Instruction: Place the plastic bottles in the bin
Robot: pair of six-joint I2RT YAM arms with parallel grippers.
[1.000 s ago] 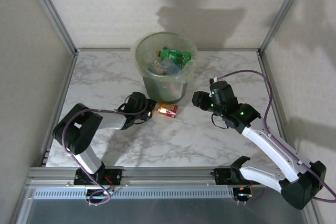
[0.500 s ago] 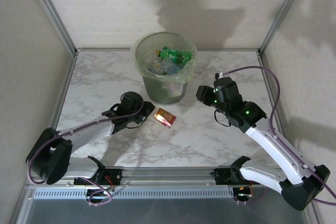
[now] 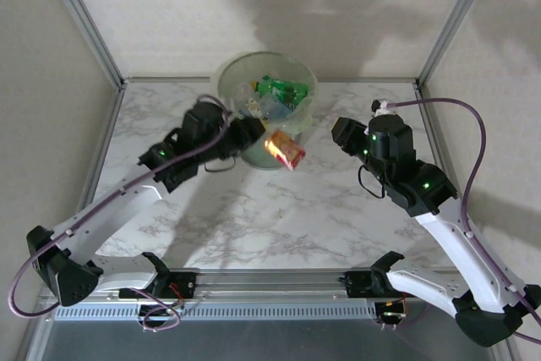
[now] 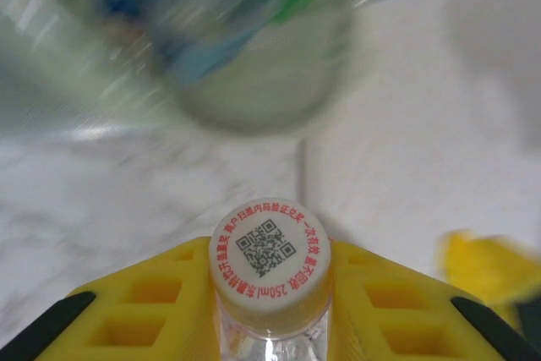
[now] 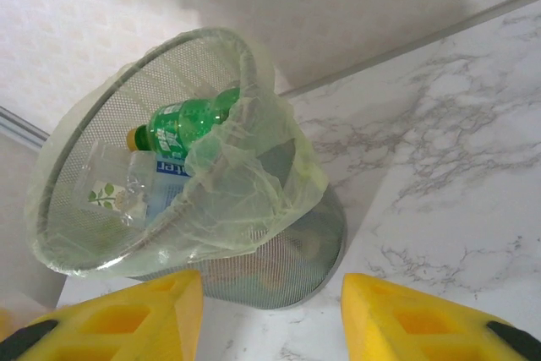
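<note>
Our left jaws have lifted the bottle [image 3: 284, 150] off the table [image 3: 254, 217] and grip it just under the cap, just short of the bin [image 3: 307, 99]. We should carry it fully over the rim before letting go; the right jaws stand open and empty

Bottle [image 3: 285, 150] held beside the bin [image 3: 225, 82]
The left hand [image 3: 254, 135] grips it at frame centre, overlapping the bin's front wall.

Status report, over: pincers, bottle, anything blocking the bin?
Left pincer shut on plastic bottle at its cap, off the table, beside bin. Right pincer open, empty, facing bin. Bin mouth unobstructed.
</note>
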